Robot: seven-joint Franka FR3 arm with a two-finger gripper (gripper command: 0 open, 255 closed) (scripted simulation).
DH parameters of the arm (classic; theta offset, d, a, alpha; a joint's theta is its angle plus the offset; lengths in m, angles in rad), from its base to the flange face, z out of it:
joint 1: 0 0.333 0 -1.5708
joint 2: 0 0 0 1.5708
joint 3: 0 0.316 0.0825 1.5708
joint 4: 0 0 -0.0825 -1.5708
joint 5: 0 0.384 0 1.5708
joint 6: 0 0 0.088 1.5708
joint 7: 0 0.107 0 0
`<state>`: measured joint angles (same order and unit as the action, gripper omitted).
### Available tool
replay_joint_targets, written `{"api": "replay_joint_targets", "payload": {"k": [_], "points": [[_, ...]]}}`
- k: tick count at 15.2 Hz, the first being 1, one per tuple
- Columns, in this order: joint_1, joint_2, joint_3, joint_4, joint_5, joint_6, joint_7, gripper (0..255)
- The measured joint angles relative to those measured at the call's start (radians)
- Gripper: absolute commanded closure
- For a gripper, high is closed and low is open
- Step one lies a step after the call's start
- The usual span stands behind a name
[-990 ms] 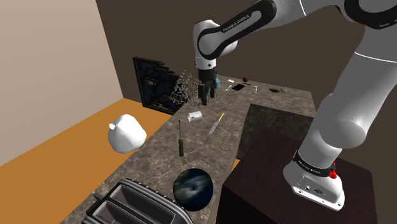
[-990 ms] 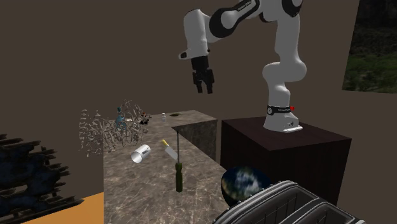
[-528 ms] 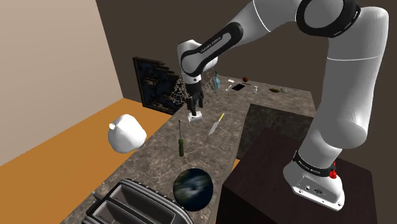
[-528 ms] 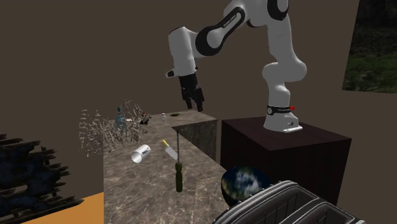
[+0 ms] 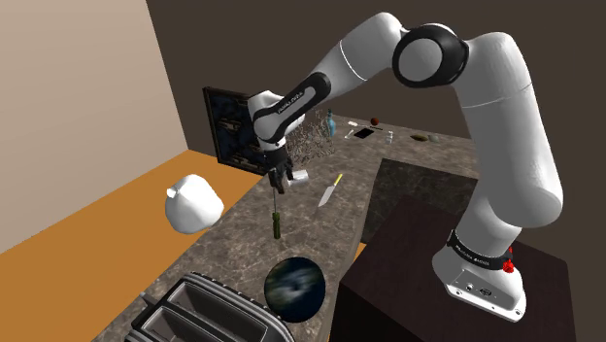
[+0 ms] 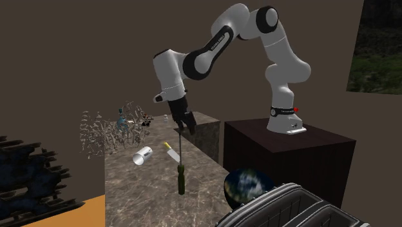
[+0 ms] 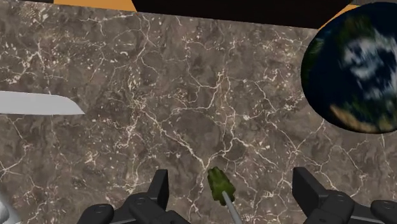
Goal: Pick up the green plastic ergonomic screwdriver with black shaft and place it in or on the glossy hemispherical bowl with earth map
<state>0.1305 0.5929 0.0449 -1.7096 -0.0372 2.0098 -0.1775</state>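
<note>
The green-handled screwdriver (image 5: pixel 277 222) with a thin dark shaft stands upright on the marble counter (image 5: pixel 320 228), handle down. The globe-patterned bowl (image 5: pixel 294 289) sits near the counter's front, beside the toaster. My gripper (image 5: pixel 277 181) hangs open just above the shaft end of the screwdriver (image 6: pixel 181 179). In the wrist view the green handle (image 7: pixel 218 182) lies between my spread fingers (image 7: pixel 159 188), closer to one finger and touching neither. The bowl (image 7: pixel 353 73) is beyond the gripper (image 7: pixel 233 188), off to one side. The second exterior view has the gripper (image 6: pixel 182 124) above the shaft and the bowl (image 6: pixel 248 185) nearer the camera.
A yellow-handled knife (image 5: pixel 330 188) and a white cup (image 5: pixel 298 176) lie beside the screwdriver. A toaster (image 5: pixel 209 311) stands at the counter's front. A wiry tangle (image 6: pixel 103 132) and small items sit at the far end. A white lump (image 5: pixel 192 202) rests on the orange floor.
The arm has swung down and toward the shoulder view's left, from high over the far counter to just above the screwdriver. The gripper stays open. Nothing on the counter has moved.
</note>
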Motion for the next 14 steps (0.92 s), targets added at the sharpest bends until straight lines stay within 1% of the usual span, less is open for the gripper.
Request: {"api": "replay_joint_targets", "payload": {"k": [4, 7, 9, 11, 14], "points": [[0.023, 0.171, 0.003, 0.172, -0.023, -0.034, -0.011, 0], [0.040, 0.311, 0.003, 0.325, -0.038, -0.070, -0.024, 0], [0.053, 0.415, 0.003, 0.455, -0.047, -0.112, -0.032, 0], [0.056, 0.449, 0.002, 0.480, -0.051, -0.109, -0.037, 0], [0.055, 0.472, 0.001, 0.478, -0.053, -0.086, -0.038, 0]]}}
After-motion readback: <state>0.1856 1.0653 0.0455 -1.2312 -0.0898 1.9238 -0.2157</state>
